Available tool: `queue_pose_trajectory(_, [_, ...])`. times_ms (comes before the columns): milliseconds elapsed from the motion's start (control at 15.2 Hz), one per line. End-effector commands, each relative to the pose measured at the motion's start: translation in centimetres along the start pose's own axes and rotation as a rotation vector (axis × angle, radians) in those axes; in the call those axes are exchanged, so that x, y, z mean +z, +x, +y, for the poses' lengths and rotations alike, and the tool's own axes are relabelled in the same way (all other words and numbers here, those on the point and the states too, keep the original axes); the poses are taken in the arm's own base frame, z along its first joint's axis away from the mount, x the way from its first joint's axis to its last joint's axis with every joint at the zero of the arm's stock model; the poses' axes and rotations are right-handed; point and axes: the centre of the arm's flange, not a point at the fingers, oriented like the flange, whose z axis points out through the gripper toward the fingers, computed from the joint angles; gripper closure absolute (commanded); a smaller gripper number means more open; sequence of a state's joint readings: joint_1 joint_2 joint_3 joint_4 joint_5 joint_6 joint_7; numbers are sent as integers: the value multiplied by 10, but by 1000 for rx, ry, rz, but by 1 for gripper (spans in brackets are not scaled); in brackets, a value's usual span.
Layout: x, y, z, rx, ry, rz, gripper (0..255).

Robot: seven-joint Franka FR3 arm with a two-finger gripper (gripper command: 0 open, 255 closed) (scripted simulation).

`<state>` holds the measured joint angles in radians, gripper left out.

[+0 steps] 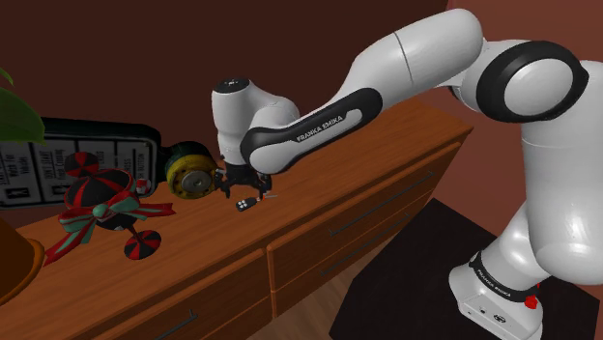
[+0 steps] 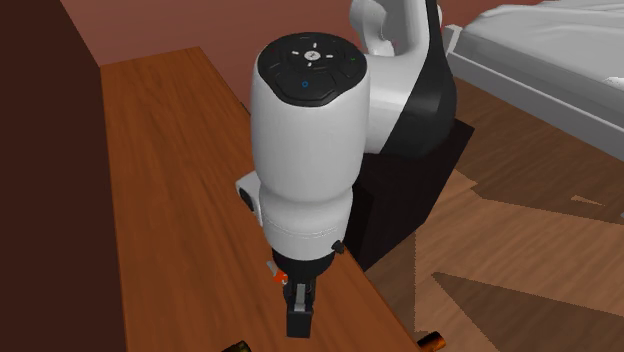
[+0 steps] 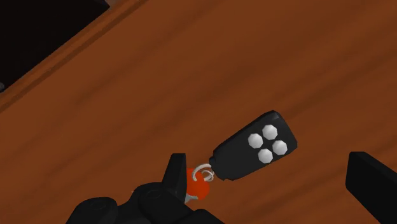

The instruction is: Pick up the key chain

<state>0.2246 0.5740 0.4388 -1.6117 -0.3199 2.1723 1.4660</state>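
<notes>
The key chain (image 3: 254,147) lies flat on the dresser (image 1: 387,164) top, straight under the hand. In the shoulder view it is the small dark thing (image 1: 247,203) below the wrist. A yellow-rimmed disc (image 1: 188,174) sits at its 10 o'clock and a red, green and black toy (image 1: 101,205) out at 9 o'clock. Both are well apart from it, so nothing crowds the grasp.

The jaws are apart, clamped on nothing. In the wrist view they straddle the key chain: the black fob with four white buttons lies slantwise between the fingers (image 3: 176,179). Its ring (image 3: 203,170) and red bead (image 3: 198,186) are right against one finger, though I cannot tell whether they touch. The other finger stands well off from the fob's far end. The arm (image 1: 309,130) is bent over so the hand points down at the wood, which suits so flat a thing, since the tips must get low beside it.

I judge this the step just before closing. The straddle is off-centre, so closing may shove the fob sideways or nip only the ring and leave the fob dangling.
</notes>
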Motion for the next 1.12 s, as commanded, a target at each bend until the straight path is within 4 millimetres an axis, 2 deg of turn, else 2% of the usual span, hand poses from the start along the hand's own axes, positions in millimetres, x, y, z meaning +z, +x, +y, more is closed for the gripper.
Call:
queue_pose_trajectory(0, [10, 1, -3, 3, 0, 1, 0])
queue_pose_trajectory(264, [31, 0, -2, 3, 0, 1, 0])
queue_pose_trajectory(396, [34, 0, -2, 3, 0, 1, 0])
queue_pose_trajectory(462, [34, 0, -1, 3, 0, 1, 255])
queue_pose_trajectory(1056, [34, 0, -2, 3, 0, 1, 255])
